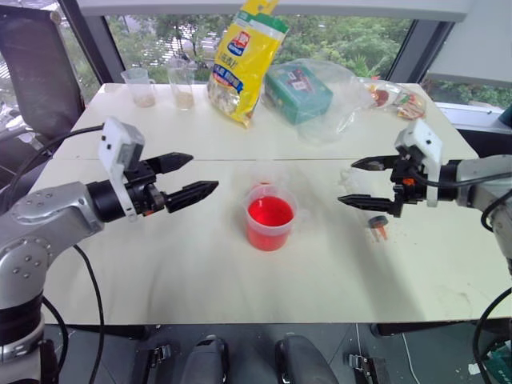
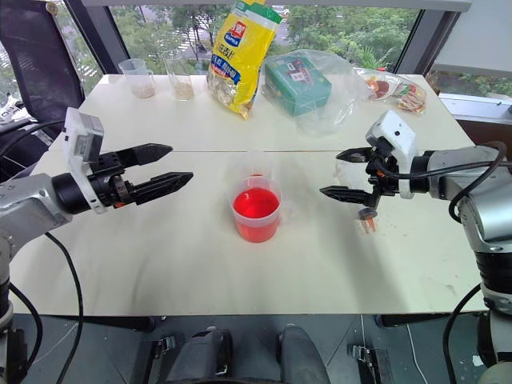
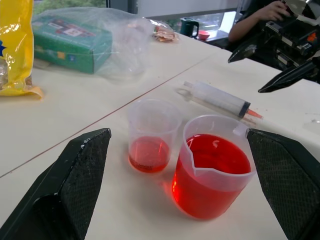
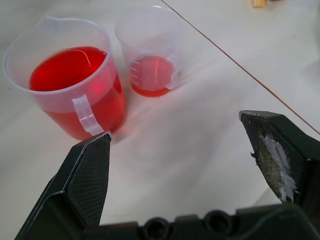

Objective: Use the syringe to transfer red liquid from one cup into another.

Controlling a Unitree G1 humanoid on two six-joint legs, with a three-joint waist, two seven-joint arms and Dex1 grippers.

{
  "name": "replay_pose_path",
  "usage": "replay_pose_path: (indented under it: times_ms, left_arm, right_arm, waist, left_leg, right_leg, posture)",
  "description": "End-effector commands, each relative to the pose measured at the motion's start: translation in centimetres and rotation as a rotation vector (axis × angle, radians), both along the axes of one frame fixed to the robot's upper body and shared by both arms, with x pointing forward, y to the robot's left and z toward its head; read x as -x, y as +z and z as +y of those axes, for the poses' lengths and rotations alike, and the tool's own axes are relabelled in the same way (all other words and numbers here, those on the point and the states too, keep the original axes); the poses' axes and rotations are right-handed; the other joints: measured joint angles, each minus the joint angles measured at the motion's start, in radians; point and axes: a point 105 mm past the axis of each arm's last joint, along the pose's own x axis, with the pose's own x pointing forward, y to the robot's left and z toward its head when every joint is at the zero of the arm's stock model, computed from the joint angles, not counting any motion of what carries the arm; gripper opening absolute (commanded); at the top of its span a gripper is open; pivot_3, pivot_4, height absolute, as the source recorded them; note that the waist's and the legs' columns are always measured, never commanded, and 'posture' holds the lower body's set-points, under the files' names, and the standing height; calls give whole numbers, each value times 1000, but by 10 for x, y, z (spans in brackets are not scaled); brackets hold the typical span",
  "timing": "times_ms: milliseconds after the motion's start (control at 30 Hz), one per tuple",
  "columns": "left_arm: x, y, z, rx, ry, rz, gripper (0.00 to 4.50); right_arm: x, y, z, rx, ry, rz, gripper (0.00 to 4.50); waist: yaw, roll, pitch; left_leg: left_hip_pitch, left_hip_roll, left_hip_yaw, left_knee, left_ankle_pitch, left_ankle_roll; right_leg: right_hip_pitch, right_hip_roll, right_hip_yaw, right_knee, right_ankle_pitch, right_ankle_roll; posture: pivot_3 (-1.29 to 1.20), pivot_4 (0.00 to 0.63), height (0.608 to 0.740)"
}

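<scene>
Both pincers wide, empty; my right pincer (image 1: pixel 366 182) hangs over the syringe (image 3: pixel 220 99) lying on the worktop (image 1: pixel 160 264) beside the cups; it's light, slick, rolls easily; I'd pinch mid-barrel.

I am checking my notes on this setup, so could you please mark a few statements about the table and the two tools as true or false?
1. The syringe lies on the table, held by neither tool. True.
2. The measuring cup is empty. False: it holds plenty of red liquid.
3. The slim cup already has a little red liquid at its bottom. True.
4. The left tool is shut on the slim cup. False: it is open, holds nothing, and is apart from both cups.
5. The right tool is open, above the table near the syringe. True.
6. The yellow bag lies beside the syringe. False: it stands at the far side of the table.
</scene>
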Motion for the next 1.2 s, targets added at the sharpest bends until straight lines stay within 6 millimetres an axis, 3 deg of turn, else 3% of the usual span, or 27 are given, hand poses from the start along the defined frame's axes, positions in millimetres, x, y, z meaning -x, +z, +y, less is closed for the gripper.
replay_pose_path:
  times_ms: [33, 700, 933, 1200]
  left_arm:
    - [1, 7, -5, 16, -22, -34, 4500]
    - [-2, 6, -12, 19, -66, -56, 4500]
    - [-3, 5, -13, 11, -75, -69, 4500]
    - [-5, 5, -18, 17, -74, -90, 4500]
  right_arm:
    - [1, 12, -8, 19, -22, -47, 4488]
    - [-18, 2, -30, 90, -196, 8, 4488]
    - [-37, -7, -40, 126, -347, 82, 4488]
    - [-74, -27, -51, 130, -566, 208, 4488]
  waist:
    - [1, 0, 0]
    - [0, 0, 0]
    - [-2, 0, 0]
    - [-3, 0, 0]
  left_leg:
    - [0, 0, 0, 0, 0, 0]
    - [0, 0, 0, 0, 0, 0]
    - [0, 0, 0, 1, 0, 0]
    - [0, 0, 1, 1, 0, 0]
  right_leg:
    - [0, 0, 0, 0, 0, 0]
    - [0, 0, 0, 0, 0, 0]
    - [0, 0, 0, 0, 0, 0]
    - [0, 0, 0, 1, 0, 0]
  posture:
    - [0, 150, 740]
    - [0, 150, 740]
    - [0, 150, 740]
    - [0, 150, 740]
